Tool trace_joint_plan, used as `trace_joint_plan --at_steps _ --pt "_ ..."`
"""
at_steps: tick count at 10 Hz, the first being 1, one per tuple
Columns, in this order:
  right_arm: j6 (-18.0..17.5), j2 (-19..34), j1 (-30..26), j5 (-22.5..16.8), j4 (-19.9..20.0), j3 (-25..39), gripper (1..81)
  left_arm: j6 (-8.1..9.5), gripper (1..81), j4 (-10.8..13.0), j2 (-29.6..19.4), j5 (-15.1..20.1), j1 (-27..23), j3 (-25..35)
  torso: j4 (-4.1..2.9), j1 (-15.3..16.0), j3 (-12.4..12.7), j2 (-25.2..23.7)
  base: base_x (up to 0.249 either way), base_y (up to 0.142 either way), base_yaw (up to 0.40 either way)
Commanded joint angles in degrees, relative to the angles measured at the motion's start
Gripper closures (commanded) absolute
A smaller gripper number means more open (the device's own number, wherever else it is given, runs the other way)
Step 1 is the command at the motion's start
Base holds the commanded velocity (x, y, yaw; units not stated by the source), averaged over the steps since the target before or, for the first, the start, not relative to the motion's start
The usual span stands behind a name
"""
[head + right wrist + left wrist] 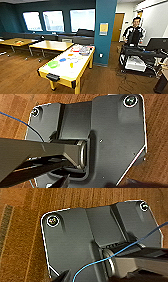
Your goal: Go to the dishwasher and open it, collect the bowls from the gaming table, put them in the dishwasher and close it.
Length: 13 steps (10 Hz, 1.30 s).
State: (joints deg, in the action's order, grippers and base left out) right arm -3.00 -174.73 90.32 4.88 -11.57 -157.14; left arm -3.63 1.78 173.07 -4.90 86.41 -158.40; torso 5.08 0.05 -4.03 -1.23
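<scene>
Ahead, translucent lime-green bowl [53, 64] on glossy yellow-edged gaming table [80, 65].

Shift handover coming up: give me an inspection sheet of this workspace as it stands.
Surface: white-topped gaming table with yellow edges, standing on a wooden floor.
Job's things: green bowl on the table's near left part; orange bowl cannot be told from the printed circles.
Clutter: a grey container at the table's far end.
End effectors: fingers can be made out in both wrist views.
Cables: thin blue cable across the left wrist view.
Surroundings: wooden tables, teal pillar, a person behind an equipment cart.
</scene>
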Motion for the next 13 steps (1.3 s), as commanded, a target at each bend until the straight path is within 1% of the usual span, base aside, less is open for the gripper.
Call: trace_joint_plan --at_steps 1,13 --pt "0.01 -0.12 -2.02 -2.68 0.14 0.17 1.0 -0.06 1.0 0.33 -0.26 2.80 -2.51 -0.15 0.00 0.00 0.00 0.00 0.091 0.103 0.000" --pt "0.10 -0.12 -2.02 -2.77 -0.03 0.17 1.0 -0.15 1.0 0.59 -0.09 2.79 -2.42 -0.15 0.00 0.02 0.00 0.00 0.088 0.122 0.000"
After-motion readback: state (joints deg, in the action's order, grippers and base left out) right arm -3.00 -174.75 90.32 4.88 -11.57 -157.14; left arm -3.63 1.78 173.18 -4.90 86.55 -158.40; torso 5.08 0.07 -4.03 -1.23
